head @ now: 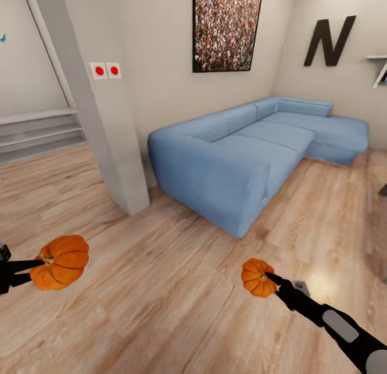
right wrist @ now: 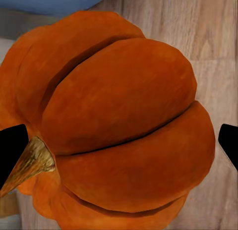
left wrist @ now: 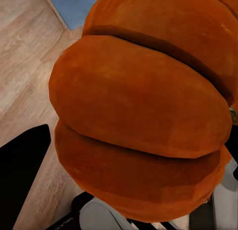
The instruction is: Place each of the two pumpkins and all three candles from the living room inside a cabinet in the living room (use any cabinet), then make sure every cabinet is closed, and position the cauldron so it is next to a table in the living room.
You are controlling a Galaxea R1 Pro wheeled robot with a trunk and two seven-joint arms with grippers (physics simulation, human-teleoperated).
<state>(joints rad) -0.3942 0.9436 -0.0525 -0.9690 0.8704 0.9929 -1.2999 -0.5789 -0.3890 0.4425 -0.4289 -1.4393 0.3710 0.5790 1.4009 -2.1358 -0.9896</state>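
Beside the blue sofa (head: 242,159), my left pincer (head: 24,272) and right pincer (head: 271,280) each clamp 1 pumpkin (head: 60,262) (head: 257,277) for the cabinet.

Orange pumpkin (right wrist: 119,136) between dark end effector (right wrist: 121,148) fingertips, above wood floor (right wrist: 208,27).

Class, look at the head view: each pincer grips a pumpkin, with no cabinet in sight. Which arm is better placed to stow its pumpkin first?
Neither, by position. The left pincer holds one pumpkin, the right pincer the other pumpkin, both above bare floor. The right arm is stretched further forward: a slight edge.
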